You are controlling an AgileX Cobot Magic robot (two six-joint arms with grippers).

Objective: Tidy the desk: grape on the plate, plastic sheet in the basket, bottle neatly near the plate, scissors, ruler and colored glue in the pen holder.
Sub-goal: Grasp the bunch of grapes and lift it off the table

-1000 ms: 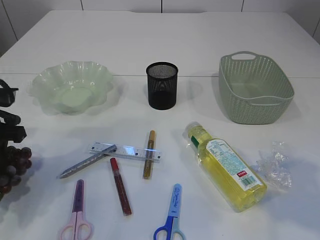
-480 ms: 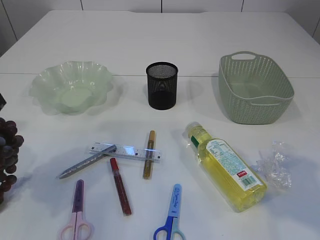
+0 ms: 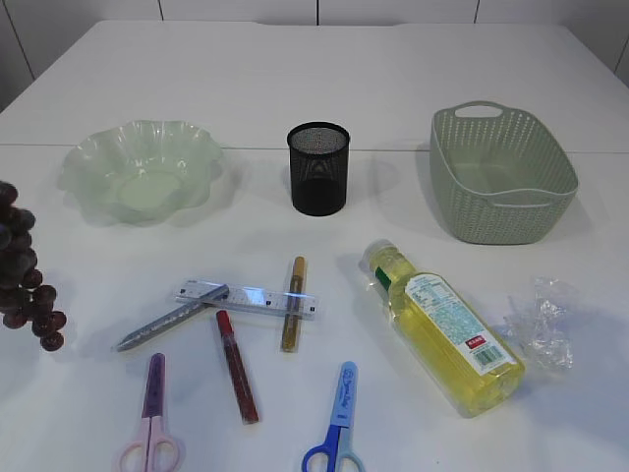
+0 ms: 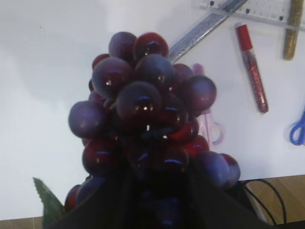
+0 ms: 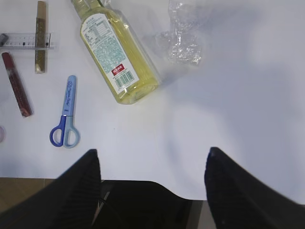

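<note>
Hanging at the left edge of the exterior view, the grapes [image 3: 25, 264] sit clear of the table with a shadow under them, so they look lifted, though the left gripper itself is out of this view; the plate [image 3: 141, 169] is up and right of them, well apart, likely the drop spot. Pen holder [image 3: 318, 168] stands mid-table, basket [image 3: 500, 173] to its right, both apparently empty and waiting. Ruler [image 3: 247, 298] lies flat with the silver glue [image 3: 172, 318] and gold glue [image 3: 293, 303] crossing it, red glue [image 3: 237, 366] just below, pink scissors [image 3: 149, 418] and blue scissors [image 3: 336, 423] nearest the camera. Bottle [image 3: 442, 325] lies on its side, plastic sheet [image 3: 538, 321] crumpled just right of it. Left wrist view: left gripper [image 4: 159, 191] has its jaws narrowed on the base of the bunch, dark fingers on either side, grapes filling the space ahead of the jaws and hiding part of the table; a leaf [image 4: 47, 200] sticks out left of the jaws. Held from the stem end so the cluster hangs as one piece, I judge. Right wrist view: right gripper [image 5: 152, 179] has jaws wide and empty, parked over bare table at the near edge; bottle and sheet lie ahead of the jaws, close together, blue scissors ahead-left. It looks idle while the left arm carries.
</note>
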